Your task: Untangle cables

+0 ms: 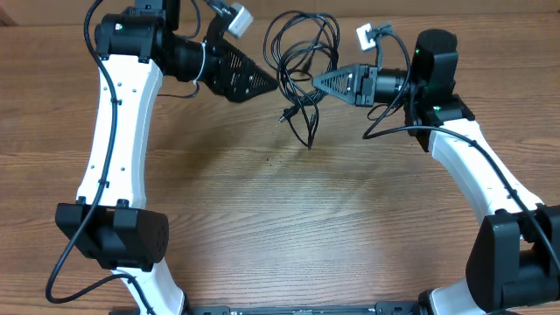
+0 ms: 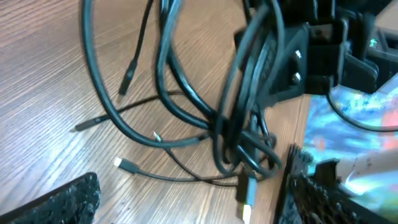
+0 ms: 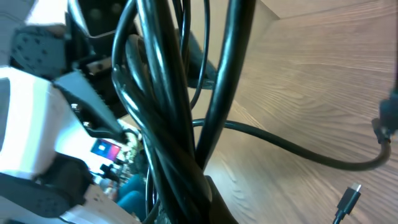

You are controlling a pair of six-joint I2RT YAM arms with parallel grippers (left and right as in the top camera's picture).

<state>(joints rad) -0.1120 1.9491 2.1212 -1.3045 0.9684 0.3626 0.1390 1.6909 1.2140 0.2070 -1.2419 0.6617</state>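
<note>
The left arm stretches to the table's [image 1: 289, 219] far edge. The left gripper [image 1: 259, 86] points at the cables [image 1: 302, 52], its fingers [image 2: 68, 199] spread wide, holding nothing. Opposite, the right gripper [image 1: 318, 81] is clamped on a bunch of strands from the tangle at far centre. In the right wrist view blurred loops hide its fingers, and single strands cannot be traced.

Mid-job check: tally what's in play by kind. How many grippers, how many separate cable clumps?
Grippers: 2 (left gripper open; right gripper shut on the cable clump)
Cable clumps: 1 (strands too tangled to count)
Total: 3
</note>
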